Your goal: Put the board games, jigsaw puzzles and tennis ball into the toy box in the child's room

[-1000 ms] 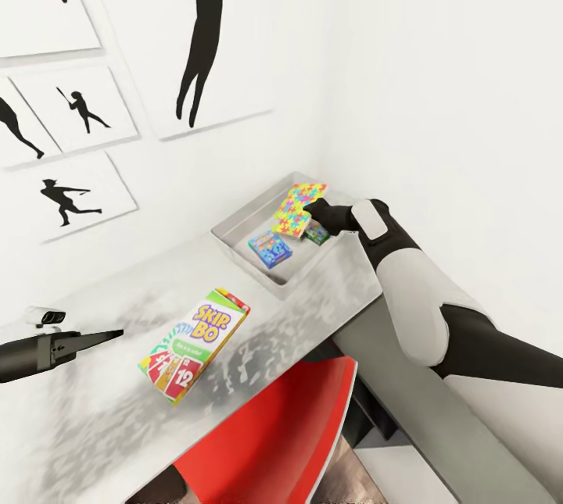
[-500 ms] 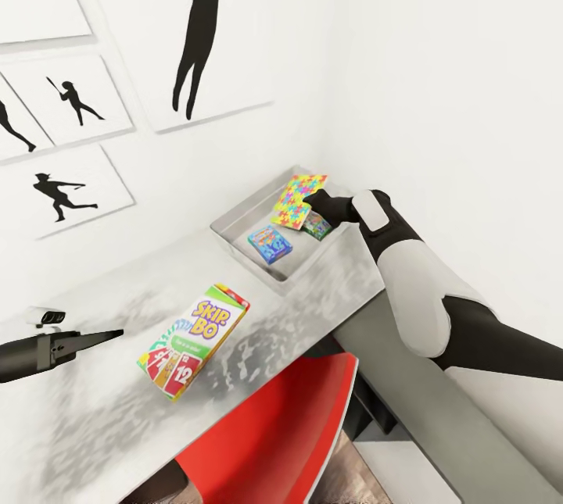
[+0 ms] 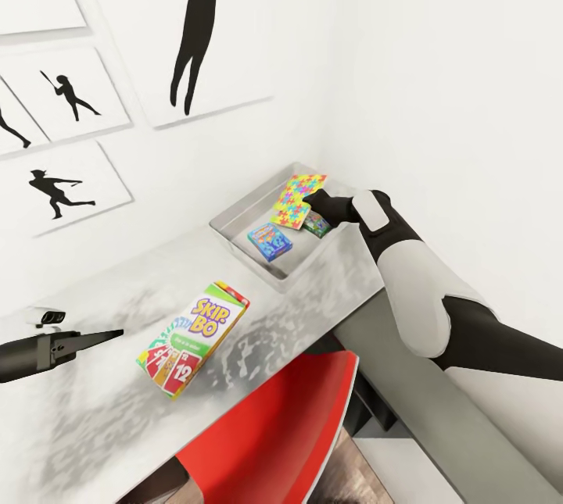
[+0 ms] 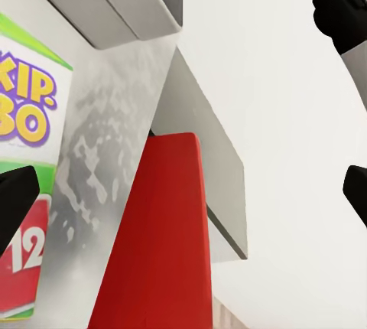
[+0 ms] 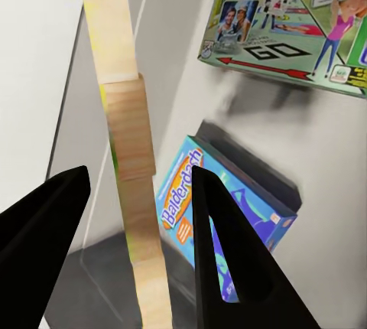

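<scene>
My right gripper [image 3: 307,203] is open around the multicoloured jigsaw puzzle [image 3: 299,198], which is tilted over the far end of the toy box [image 3: 234,224]. In the right wrist view the puzzle [image 5: 126,138] is edge-on between the fingers of the right gripper [image 5: 141,180]. In the box lie the blue board game [image 3: 270,242] [image 5: 222,214] and the Monopoly box [image 3: 317,225] [image 5: 298,23]. The Skip-Bo box [image 3: 194,328] [image 4: 27,115] lies on the table [image 3: 313,309]. My left gripper [image 3: 117,332] [image 4: 187,191] hovers open beside it. The tennis ball and the bed are out of view.
A red chair [image 3: 274,434] [image 4: 153,237] is pushed against the table's front edge. The white wall with black silhouette pictures [image 3: 70,184] runs close behind the table, and the box sits in the room's corner. A grey ledge [image 3: 438,418] lies under my right arm.
The whole picture has shifted slightly as the head moved. Both arms, the puzzle and the boxes keep their places relative to the toy box.
</scene>
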### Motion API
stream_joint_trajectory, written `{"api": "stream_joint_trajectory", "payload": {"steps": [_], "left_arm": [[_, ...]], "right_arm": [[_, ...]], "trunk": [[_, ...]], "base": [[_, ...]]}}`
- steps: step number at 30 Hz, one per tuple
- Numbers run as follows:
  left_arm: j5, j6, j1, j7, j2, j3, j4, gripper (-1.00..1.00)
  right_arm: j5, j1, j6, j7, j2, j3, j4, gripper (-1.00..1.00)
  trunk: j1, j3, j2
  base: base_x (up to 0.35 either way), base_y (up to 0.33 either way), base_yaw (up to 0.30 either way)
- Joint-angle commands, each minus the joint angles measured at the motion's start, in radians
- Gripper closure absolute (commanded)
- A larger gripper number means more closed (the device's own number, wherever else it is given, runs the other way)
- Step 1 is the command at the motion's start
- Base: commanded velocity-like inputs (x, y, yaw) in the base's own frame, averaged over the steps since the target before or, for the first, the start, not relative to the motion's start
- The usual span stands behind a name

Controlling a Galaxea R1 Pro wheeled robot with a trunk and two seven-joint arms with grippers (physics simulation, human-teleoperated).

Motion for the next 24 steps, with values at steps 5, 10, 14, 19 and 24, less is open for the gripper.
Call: {"api": "stream_joint_trajectory", "payload": {"steps": [5, 10, 14, 19, 24], "left_arm": [[-0.001, 0.011, -0.001, -0.004, 0.000, 0.000, 0.000, -1.00], [-0.001, 0.011, -0.001, -0.004, 0.000, 0.000, 0.000, -1.00], [0.000, 0.011, -0.001, -0.004, 0.000, 0.000, 0.000, -1.00], [-0.001, 0.011, -0.001, -0.004, 0.000, 0.000, 0.000, -1.00], [-0.002, 0.011, -0.001, -0.004, 0.000, 0.000, 0.000, -1.00]], "right_arm": [[-0.011, -0.001, 0.004, -0.010, 0.001, -0.004, -0.001, 1.00], [-0.011, -0.001, 0.004, -0.010, 0.001, -0.004, -0.001, 1.00], [-0.011, -0.001, 0.012, -0.009, 0.001, -0.004, 0.000, -1.00], [-0.011, -0.001, 0.021, -0.008, 0.001, -0.005, 0.000, -1.00], [-0.011, -0.001, 0.023, -0.007, 0.001, -0.006, 0.000, -1.00]], "trunk": [[0.001, -0.002, -0.002], [0.001, -0.002, -0.002], [0.001, -0.002, -0.002], [0.001, -0.002, -0.002], [0.001, -0.002, -0.002]], "base": [[0.000, 0.000, 0.000], [0.000, 0.000, 0.000], [0.000, 0.000, 0.000], [0.000, 0.000, 0.000], [0.000, 0.000, 0.000]]}}
